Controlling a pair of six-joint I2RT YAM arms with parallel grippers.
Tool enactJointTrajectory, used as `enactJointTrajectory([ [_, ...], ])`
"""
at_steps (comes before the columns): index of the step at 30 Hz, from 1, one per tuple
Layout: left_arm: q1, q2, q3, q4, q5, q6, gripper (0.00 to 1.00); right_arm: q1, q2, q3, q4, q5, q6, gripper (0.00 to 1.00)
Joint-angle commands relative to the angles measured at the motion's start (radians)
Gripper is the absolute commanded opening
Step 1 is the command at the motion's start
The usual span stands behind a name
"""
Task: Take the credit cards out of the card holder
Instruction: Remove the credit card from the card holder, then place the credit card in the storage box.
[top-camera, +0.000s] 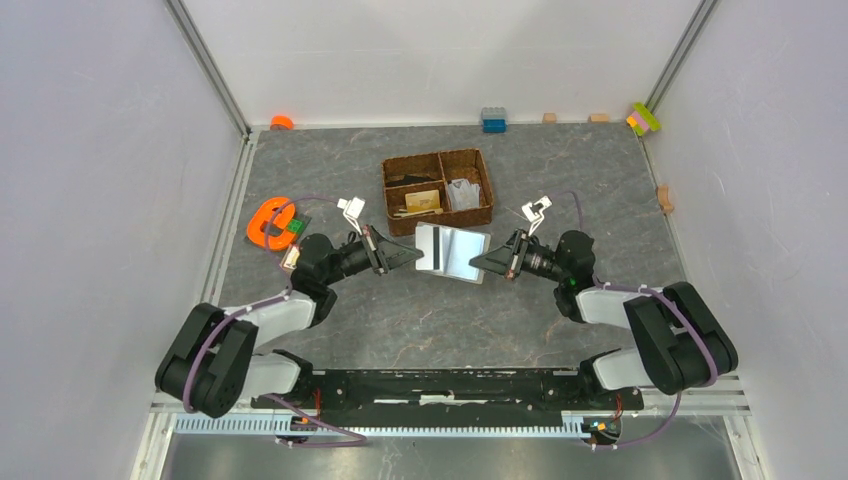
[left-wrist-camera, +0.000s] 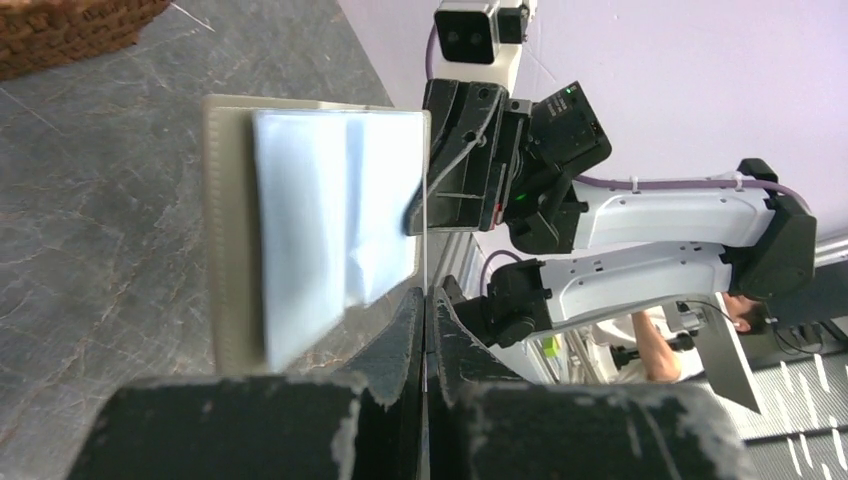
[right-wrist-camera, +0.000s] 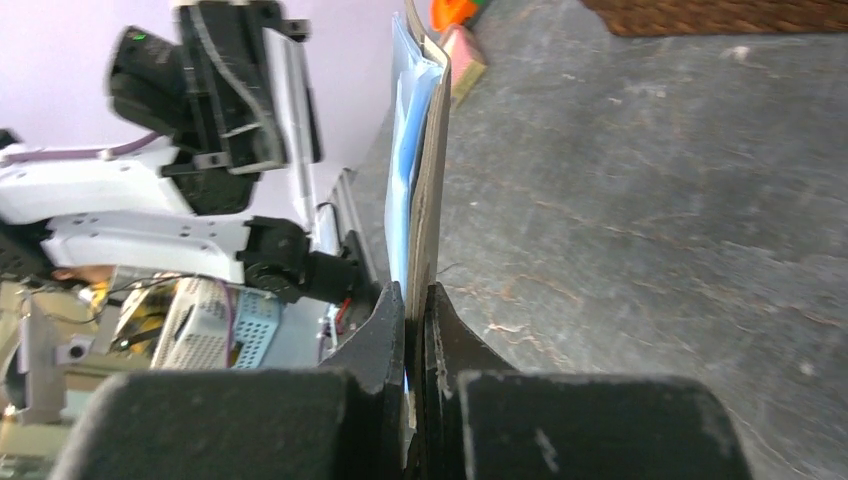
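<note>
**Desk:** First entry, please.

**Operator:** Card holder (top-camera: 452, 253). It is a flat, rectangular folding case with a grey-olive shell and smooth inside faces, silvery to pale blue. I see it opened out over the middle of the tabletop (top-camera: 400, 320), just on the near side of the basket (top-camera: 482, 160).

**Desk:** Orientation?

**Operator:** Its long axis runs toward the tabletop's left and right edges, spanning the space between my two arms. The inside faces are turned up to the overhead camera. My right wrist view shows it edge-on and very thin. It is held clear of the tabletop.

**Desk:** Grip?

**Operator:** The left fingers (left-wrist-camera: 400, 340) are pressed together on a white, black-striped card at the holder's left side. The right fingers (right-wrist-camera: 385, 320) are clamped on its right edge.

**Desk:** Other entries?

**Operator:** The basket is brown, woven and rectangular, divided into compartments, and sits toward the far edge. A credit card (top-camera: 423, 200), a thin orange-tan rectangle, lies in the basket's near-left compartment with its long axis left to right. The tabletop is dark grey with a pale-veined, stone-like pattern.
</note>
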Motion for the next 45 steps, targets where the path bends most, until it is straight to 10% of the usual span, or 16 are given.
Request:
enactJointTrajectory([
  [1,0.004,-0.081,0.001,-0.135,-0.074,0.111,0.02,-0.007,-0.021,0.044,-0.205,0.08,-0.166,0.0],
  [13,-0.026,-0.142,0.092,-0.378,-0.353,0.124,0.02,0.03,0.148,0.117,-0.323,0.116,-0.253,0.0],
  [45,-0.128,0.775,1.126,-0.797,-0.552,0.142,0.02,0.029,0.091,0.083,-0.311,0.175,-0.235,0.0],
])
